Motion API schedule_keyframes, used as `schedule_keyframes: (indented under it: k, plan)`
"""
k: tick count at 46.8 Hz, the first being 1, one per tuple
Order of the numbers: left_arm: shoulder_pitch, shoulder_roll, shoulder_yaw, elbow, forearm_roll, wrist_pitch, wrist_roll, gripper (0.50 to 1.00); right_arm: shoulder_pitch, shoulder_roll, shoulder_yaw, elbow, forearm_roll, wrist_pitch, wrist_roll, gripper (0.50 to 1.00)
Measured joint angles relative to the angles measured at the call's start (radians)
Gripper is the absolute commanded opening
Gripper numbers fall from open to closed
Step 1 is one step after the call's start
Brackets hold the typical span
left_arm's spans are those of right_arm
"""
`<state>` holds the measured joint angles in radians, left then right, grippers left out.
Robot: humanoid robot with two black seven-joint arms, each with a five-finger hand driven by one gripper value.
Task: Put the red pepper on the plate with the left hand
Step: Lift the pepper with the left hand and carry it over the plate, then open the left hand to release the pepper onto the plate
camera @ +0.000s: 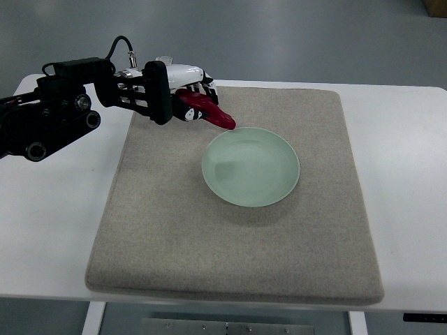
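Note:
My left hand (187, 98) reaches in from the left edge over the back left corner of the mat. Its fingers are curled around a red pepper (209, 112), whose pointed tip sticks out to the right and down. The tip hangs just at the back left rim of the pale green plate (279, 192), which sits in the middle of the mat. The pepper is above the mat, not touching it. The right arm does not show.
A beige felt mat (154, 237) covers most of the white table (49, 209). The black forearm (49, 118) with its cable lies over the table's back left part. Grey floor runs behind the table.

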<state>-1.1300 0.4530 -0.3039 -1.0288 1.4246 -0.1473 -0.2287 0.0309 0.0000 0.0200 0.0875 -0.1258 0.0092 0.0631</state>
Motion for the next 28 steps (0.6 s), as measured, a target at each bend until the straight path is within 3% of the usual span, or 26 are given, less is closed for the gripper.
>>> schedule_keyframes:
  k: [8, 15, 28]
  plan:
    - [0.004, -0.015, 0.004, -0.059, -0.003, -0.001, 0.0, 0.5, 0.0, 0.0, 0.0, 0.0, 0.0, 0.0, 0.0, 0.928]
    - [0.025, -0.086, 0.009, -0.058, -0.003, -0.003, 0.0, 0.5, 0.0, 0.0, 0.0, 0.0, 0.0, 0.0, 0.0, 0.928]
    - [0.074, -0.128, 0.011, -0.04, -0.006, 0.009, 0.0, 0.501, 0.0, 0.0, 0.0, 0.0, 0.0, 0.0, 0.0, 0.928]
